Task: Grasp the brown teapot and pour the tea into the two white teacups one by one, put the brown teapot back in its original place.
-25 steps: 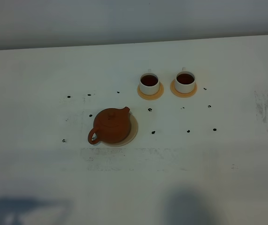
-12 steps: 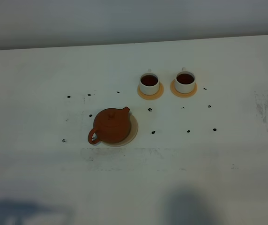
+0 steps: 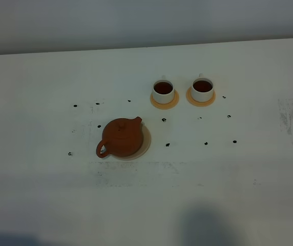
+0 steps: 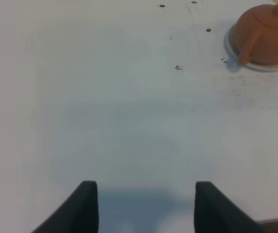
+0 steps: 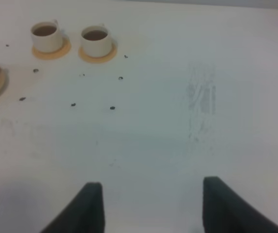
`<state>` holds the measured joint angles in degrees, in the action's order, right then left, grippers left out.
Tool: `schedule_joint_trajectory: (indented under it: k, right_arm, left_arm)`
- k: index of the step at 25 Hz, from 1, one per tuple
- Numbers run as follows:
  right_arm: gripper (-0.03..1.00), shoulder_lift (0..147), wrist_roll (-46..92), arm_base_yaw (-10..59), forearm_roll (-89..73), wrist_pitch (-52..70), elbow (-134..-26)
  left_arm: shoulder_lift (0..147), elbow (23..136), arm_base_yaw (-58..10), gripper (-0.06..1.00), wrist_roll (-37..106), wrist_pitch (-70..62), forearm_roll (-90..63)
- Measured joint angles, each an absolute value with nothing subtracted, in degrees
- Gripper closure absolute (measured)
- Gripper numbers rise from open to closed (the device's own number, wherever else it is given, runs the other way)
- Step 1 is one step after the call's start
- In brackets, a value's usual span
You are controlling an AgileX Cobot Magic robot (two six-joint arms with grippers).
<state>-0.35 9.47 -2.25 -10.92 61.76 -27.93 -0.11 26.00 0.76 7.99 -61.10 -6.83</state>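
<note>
The brown teapot (image 3: pixel 122 137) stands upright on its original place, the pale beige disc (image 3: pixel 146 146), left of the table's middle, spout toward the cups. The two white teacups (image 3: pixel 163 91) (image 3: pixel 203 89) stand behind it to the right, each holding dark tea. Neither gripper shows in the high view. In the left wrist view the left gripper (image 4: pixel 145 196) is open and empty over bare table, well away from the teapot (image 4: pixel 265 34). In the right wrist view the right gripper (image 5: pixel 152 194) is open too, far from the cups (image 5: pixel 45 35) (image 5: pixel 96 39).
Each cup sits on a small orange-tan coaster (image 3: pixel 157 104) (image 3: pixel 193 101). Small dark specks (image 3: pixel 167 144) dot the white table around the teapot and cups. A grey scuff (image 3: pixel 291 123) marks the right side. The table's far edge runs behind the cups.
The dark shadow at the front left edge of the high view has shrunk almost out of the picture. Teapot and cups have not moved.
</note>
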Motion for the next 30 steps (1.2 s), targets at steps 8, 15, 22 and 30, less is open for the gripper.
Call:
schedule_joint_trajectory:
  k: [8, 15, 22, 30]
  right_arm:
    - [0.50, -0.35, 9.47, -2.25, -10.92, 61.76, -27.93]
    - [0.50, -0.35, 9.47, -2.25, -10.92, 61.76, -27.93]
    - [0.50, -0.35, 9.41, -2.25, -10.92, 61.76, -27.93]
    - [0.50, -0.35, 9.46, -2.25, -10.92, 61.76, -27.93]
  left_arm:
    - [-0.11, 26.00, 0.22, 0.49, 7.73, -61.10, -6.77]
    - [-0.11, 26.00, 0.22, 0.49, 7.73, -61.04, -6.77]
    - [-0.11, 26.00, 0.22, 0.49, 7.73, -61.04, -6.77]
    - [-0.11, 26.00, 0.22, 0.49, 7.73, -61.04, -6.77]
